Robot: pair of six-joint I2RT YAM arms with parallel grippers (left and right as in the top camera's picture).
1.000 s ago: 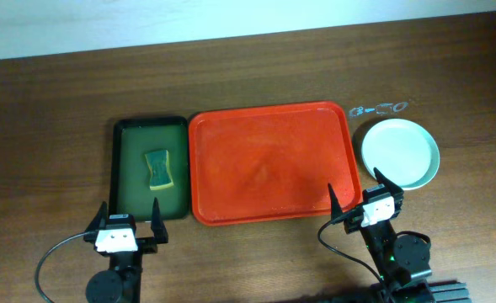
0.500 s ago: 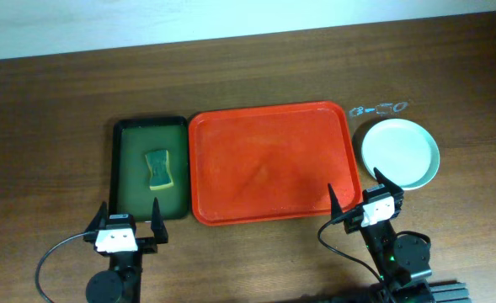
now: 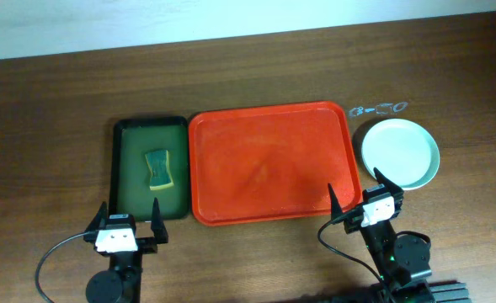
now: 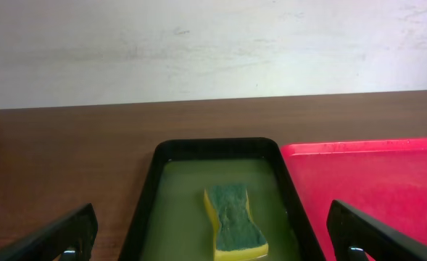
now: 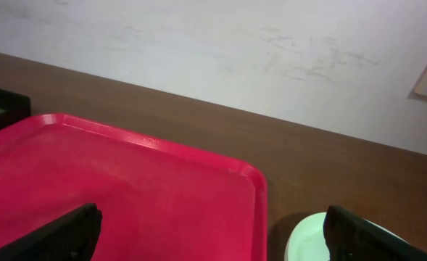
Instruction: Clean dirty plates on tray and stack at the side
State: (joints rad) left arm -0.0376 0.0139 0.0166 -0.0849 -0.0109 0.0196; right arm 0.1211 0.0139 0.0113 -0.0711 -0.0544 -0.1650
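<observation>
The round white mint-tinted plate (image 3: 400,151) lay just ahead and right of my right end effector (image 3: 354,182), beside the red-orange plastic tray (image 3: 269,164). It and my left end effector (image 3: 130,209) were spread, empty.

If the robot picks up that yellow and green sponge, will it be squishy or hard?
Probably squishy: the sponge looks like soft foam with a scrubby green top, so it should squash when squeezed. It is likely light, and it seems to sit on the dry bottom of the green tray. Lying flat, it shouldn't roll.
</observation>
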